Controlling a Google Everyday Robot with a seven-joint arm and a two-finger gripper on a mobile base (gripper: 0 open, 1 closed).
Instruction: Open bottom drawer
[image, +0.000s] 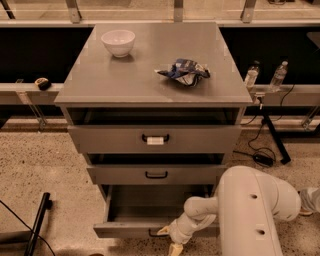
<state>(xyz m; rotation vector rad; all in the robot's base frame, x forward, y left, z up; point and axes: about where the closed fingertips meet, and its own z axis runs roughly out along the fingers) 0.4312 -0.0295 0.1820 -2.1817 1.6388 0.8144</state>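
Note:
The bottom drawer (125, 229) is the lowest gray front of the cabinet; it is pulled out toward me, and its dark inside (155, 202) shows. Its small black loop handle (153, 233) sits at the front's middle. My gripper (169, 239) is at the end of the white arm (250, 210), right at that handle at the lower edge of the view. One pale fingertip (174, 249) points down below the drawer front. The top drawer (155, 139) with a white tag and the middle drawer (156, 174) stand slightly out.
A white bowl (118, 42) and a crumpled blue-and-white bag (183, 71) lie on the cabinet top (100, 80). Two water bottles (251, 76) stand on a ledge at the right. A black stand leg (38, 225) lies on the speckled floor at the left.

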